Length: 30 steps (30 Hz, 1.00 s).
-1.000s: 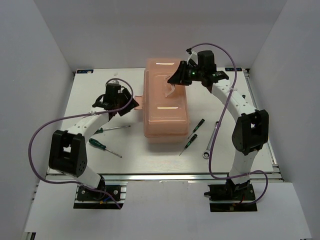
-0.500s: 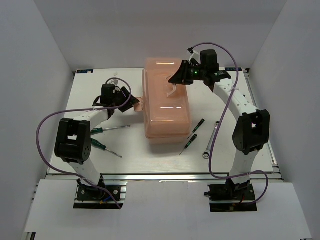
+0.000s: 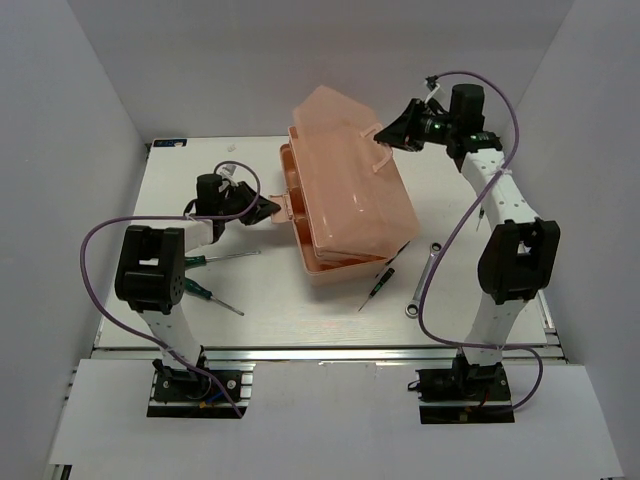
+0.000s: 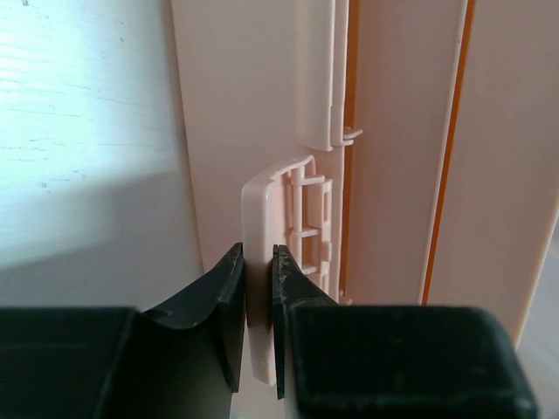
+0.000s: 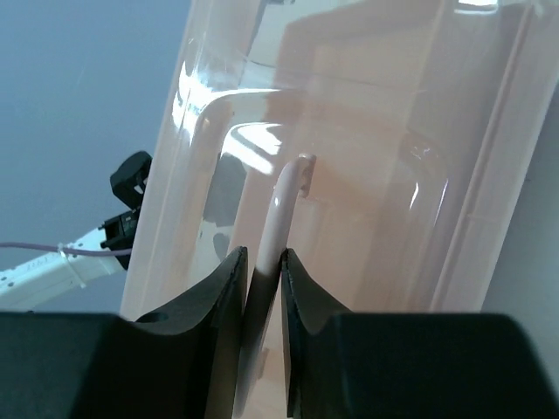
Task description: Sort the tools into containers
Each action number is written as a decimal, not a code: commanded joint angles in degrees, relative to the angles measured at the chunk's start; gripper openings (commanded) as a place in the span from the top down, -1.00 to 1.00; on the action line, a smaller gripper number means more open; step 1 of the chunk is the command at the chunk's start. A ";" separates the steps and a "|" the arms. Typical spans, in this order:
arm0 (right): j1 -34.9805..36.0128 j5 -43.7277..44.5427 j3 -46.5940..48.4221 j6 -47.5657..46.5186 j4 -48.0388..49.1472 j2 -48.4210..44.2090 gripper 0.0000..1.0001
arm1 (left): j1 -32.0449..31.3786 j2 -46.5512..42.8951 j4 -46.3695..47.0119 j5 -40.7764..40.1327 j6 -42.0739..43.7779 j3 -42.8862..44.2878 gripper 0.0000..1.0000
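The salmon-pink toolbox (image 3: pixel 350 205) stands mid-table with its lid tilted up off the base. My right gripper (image 3: pixel 384 140) is shut on the lid handle (image 5: pixel 286 201). My left gripper (image 3: pixel 268 208) is shut on the latch tab (image 4: pixel 259 223) on the toolbox's left side. On the table to the left lie two long green-handled screwdrivers (image 3: pixel 218 258) (image 3: pixel 207 295). To the right of the box lie a small screwdriver (image 3: pixel 379 284) and a silver wrench (image 3: pixel 422 280). Another small screwdriver (image 3: pixel 401 250) is partly hidden under the raised lid. The inner compartments are hidden.
White walls close in the table on the left, back and right. Purple cables loop from both arms over the table's sides. The raised lid overhangs the table to the right of the box.
The lid has swung up from closed as my right gripper rose and moved right with the handle. My left gripper closed on the latch tab.
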 commanded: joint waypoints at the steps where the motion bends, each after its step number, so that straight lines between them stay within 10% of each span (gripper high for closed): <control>1: -4.69 -5.10 8.10 1.21 14.76 -0.26 1.00 | 2.24 -1.06 3.02 2.64 -1.18 -0.42 0.54; 13: -14.71 -8.18 7.14 2.88 19.23 8.62 0.93 | 8.40 -0.27 2.93 4.13 -2.41 1.08 0.52; 21: -15.33 -8.72 6.09 -0.80 16.53 10.56 -0.13 | 8.31 1.84 5.65 6.59 -4.52 1.17 -0.02; 30: -15.42 -2.85 7.40 -10.99 6.44 11.09 -0.36 | 8.31 0.35 5.31 7.57 -4.17 2.22 -0.16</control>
